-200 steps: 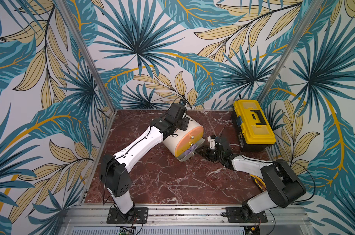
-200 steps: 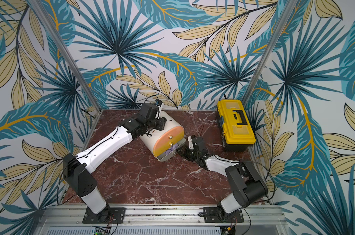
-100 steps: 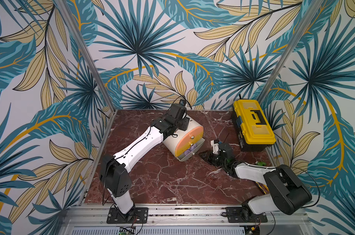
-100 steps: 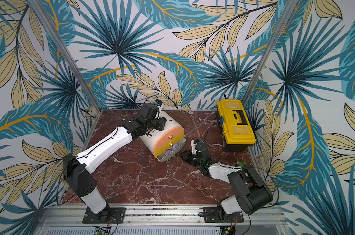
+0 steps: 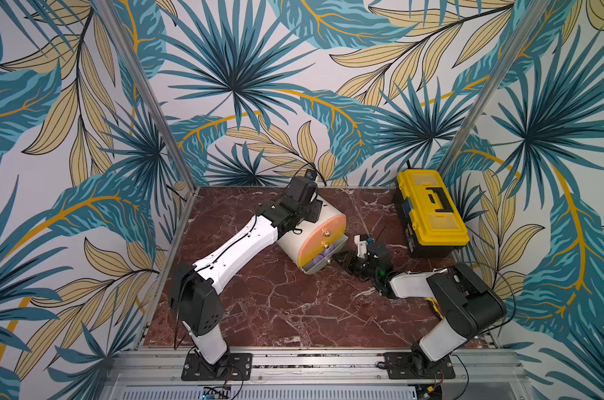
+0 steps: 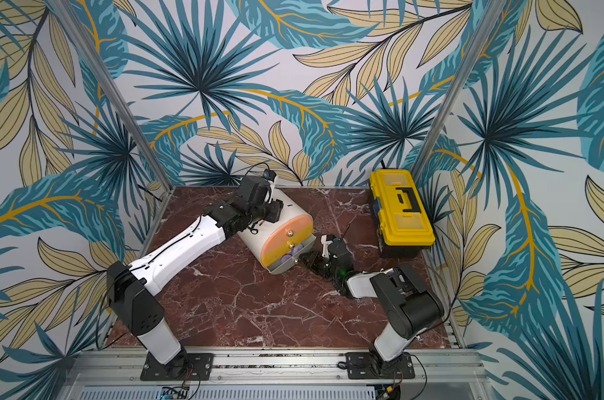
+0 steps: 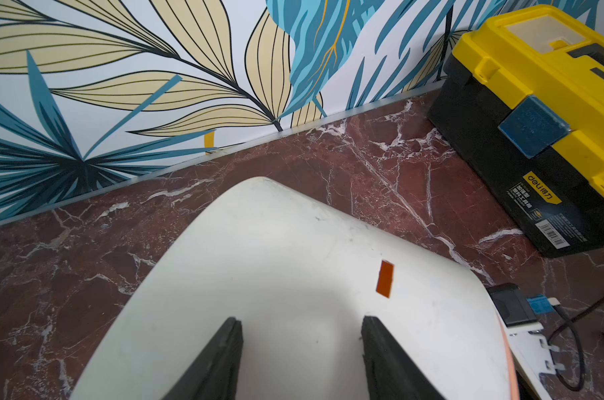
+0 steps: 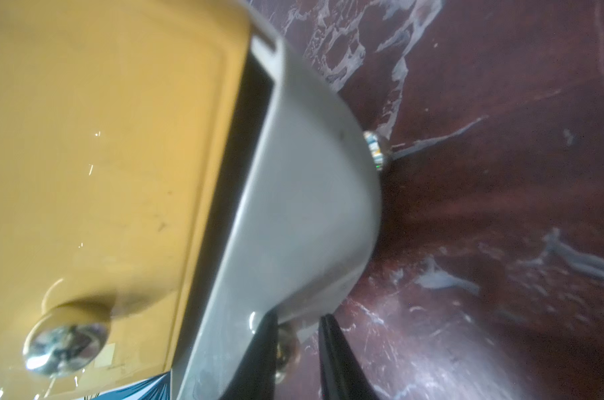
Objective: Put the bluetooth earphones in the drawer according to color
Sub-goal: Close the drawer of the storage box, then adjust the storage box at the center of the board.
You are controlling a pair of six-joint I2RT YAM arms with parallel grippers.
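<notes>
Status: bottom drawer out, right end effector on its knob

On the bench (image 5: 293,304) the cabinet (image 5: 311,239) has a cream shell, a round top and three stacked fronts: peach on top, yellow in the middle, grey-beige at the bottom. The grey drawer (image 5: 315,270) stands part-way out of the cabinet. Lilac earphones (image 5: 323,256), smooth rounded pebbles, lie inside it. Count unreadable at this range.

At the cabinet's front, low down, the right end effector (image 8: 298,346) is pinched onto the bottom knob (image 8: 286,346). Over the cabinet's top, towards its rear, the left end effector (image 7: 300,322) has its fingers (image 7: 224,346) a moderate gap apart and holds nothing. Can't tell if they touch the shell.

View differences:
- Both top views show the lilac cases in the open drawer (image 6: 288,256); neither wrist view does.
- Only the right wrist view shows the knob between the fingers. It also shows the yellow drawer (image 8: 103,156) and the middle knob (image 8: 65,349), all blurred.
- Only the left wrist view shows an orange tape tag (image 7: 385,278) on the cabinet's top.
- The yellow-and-black toolbox (image 5: 432,211) stands on the right arm's side of the cabinet, apart from it.
</notes>
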